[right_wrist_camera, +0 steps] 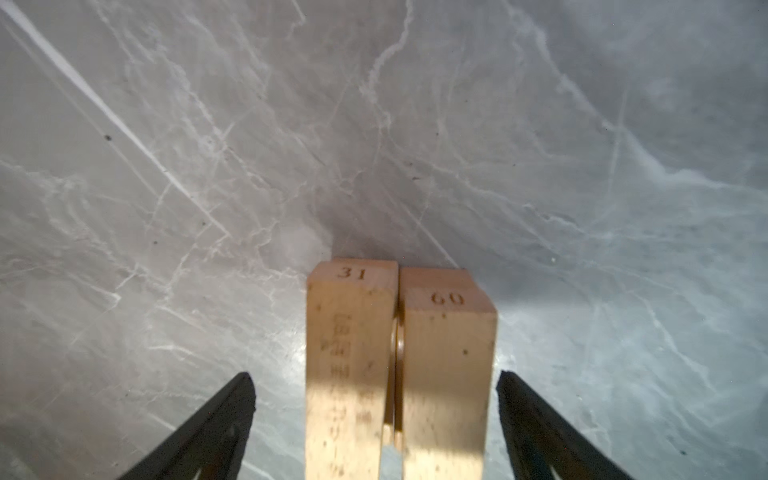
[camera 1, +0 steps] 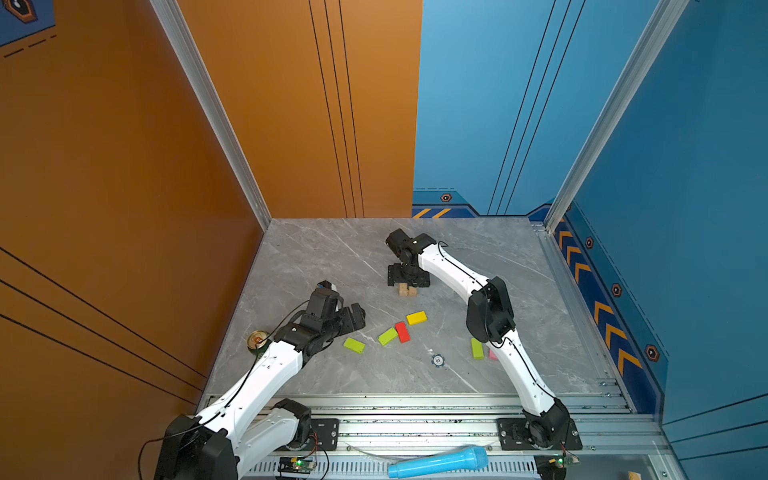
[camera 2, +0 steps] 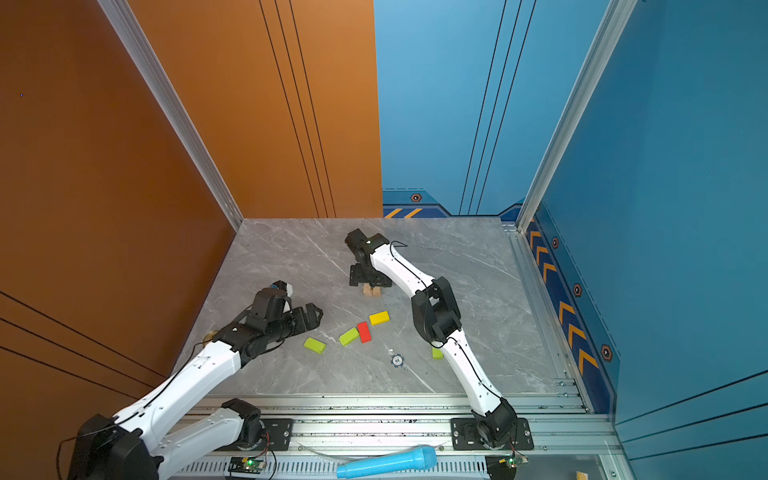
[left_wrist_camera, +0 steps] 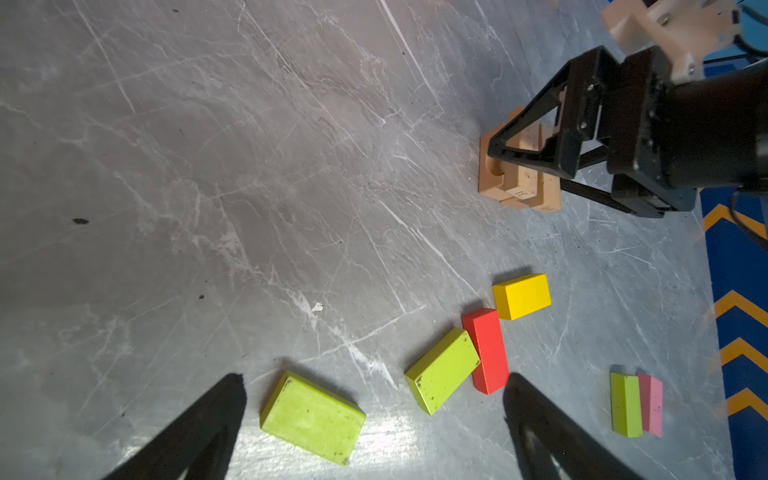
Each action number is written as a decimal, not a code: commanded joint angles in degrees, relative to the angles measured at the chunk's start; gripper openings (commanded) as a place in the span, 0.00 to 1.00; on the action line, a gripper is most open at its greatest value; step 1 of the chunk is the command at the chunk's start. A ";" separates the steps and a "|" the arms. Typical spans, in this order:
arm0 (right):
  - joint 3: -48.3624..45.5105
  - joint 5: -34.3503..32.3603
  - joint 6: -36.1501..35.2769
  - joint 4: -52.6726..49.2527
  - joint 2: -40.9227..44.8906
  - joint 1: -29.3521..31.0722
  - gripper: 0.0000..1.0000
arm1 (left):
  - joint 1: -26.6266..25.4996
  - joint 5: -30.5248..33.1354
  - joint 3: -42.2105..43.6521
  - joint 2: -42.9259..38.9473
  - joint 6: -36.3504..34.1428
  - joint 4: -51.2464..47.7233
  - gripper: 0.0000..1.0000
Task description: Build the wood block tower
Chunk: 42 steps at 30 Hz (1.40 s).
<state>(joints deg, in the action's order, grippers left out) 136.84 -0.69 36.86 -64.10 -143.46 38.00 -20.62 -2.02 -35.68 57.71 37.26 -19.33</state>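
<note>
Right wrist view: two tan bricks (right_wrist_camera: 349,353) lie side by side, stamped 31 and 60. The right gripper (right_wrist_camera: 374,374) straddles them with its jaws wide and both fingers clear of the wood, so it holds nothing. These bricks top the tower (camera 1: 407,290), which stands mid-table toward the far side. It is all bare wood so far, with a notched piece at its foot. I cannot count for sure how many bricks sit under the top pair.

The loose coloured ones lie nearer on the grey marbled table (left_wrist_camera: 208,166). A yellow brick (left_wrist_camera: 521,296) is just beside a red brick (left_wrist_camera: 486,351), and a lime green brick (left_wrist_camera: 442,370) touches the red one. Another lime brick (left_wrist_camera: 311,417) lies further left. At near right, a third lime brick (left_wrist_camera: 625,405) lies beside a pink brick (left_wrist_camera: 651,405).

The left gripper (left_wrist_camera: 374,376) hangs over the near-left bricks, jaws wide and empty.

Each brick looks light, rigid and solid, with flat parallel faces and slightly eased edges. The paint is smooth and chipped in spots, and is probably slicker than the raw wood. The best hold is likely across the two long narrow sides at mid-length. Nothing binds the stack, so a sideways nudge would likely shift it.
</note>
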 commanded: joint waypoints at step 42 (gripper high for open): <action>-37.50 4.16 -7.81 19.63 25.75 6.07 0.88 | -13.27 10.86 -4.26 -7.86 3.02 -12.10 0.98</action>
<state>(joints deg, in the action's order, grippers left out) 96.75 1.43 30.13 -45.54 -115.90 44.62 -35.11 8.56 -38.33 48.90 41.80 -31.70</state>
